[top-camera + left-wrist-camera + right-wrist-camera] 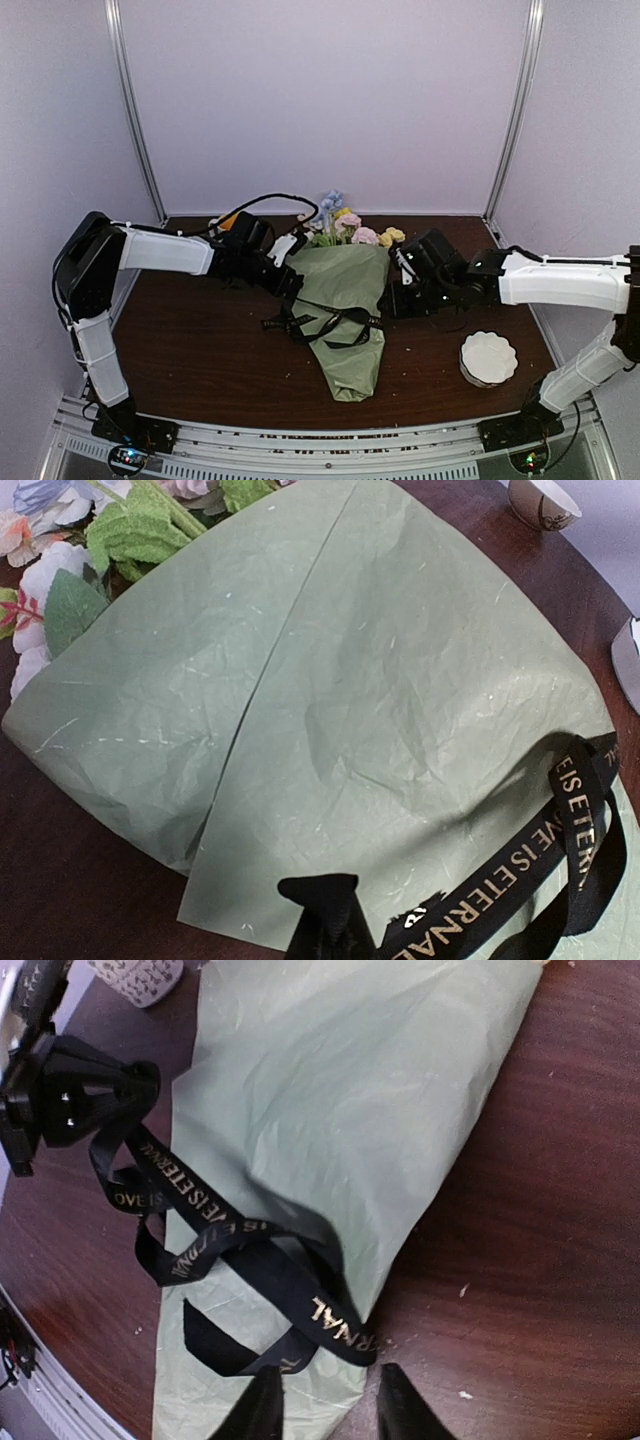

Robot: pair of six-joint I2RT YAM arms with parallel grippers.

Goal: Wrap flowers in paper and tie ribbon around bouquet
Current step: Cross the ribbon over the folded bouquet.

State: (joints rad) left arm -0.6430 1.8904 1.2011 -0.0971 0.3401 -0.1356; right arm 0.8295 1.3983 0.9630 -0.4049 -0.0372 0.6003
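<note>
While lying mid-way across dark wood-grain tabletop point(200, 350), shows as a bouquet point(345, 290): cone of thin, matte, creased sage paper point(400, 680), wide end far, narrow tip near. Crossed approx. mid-cone by smooth black ribbon point(335, 1320) w/ gold lettering, looped loosely. Can't see stems, hidden inside paper; only part of flowers point(350, 228) visible at far mouth, blurry from above. Pinched tight on ribbon: L gripper point(325, 910), at cone's left edge. Spread apart, holding nothing: R gripper point(325, 1415), tips just short of ribbon, beside cone's right edge.
</note>
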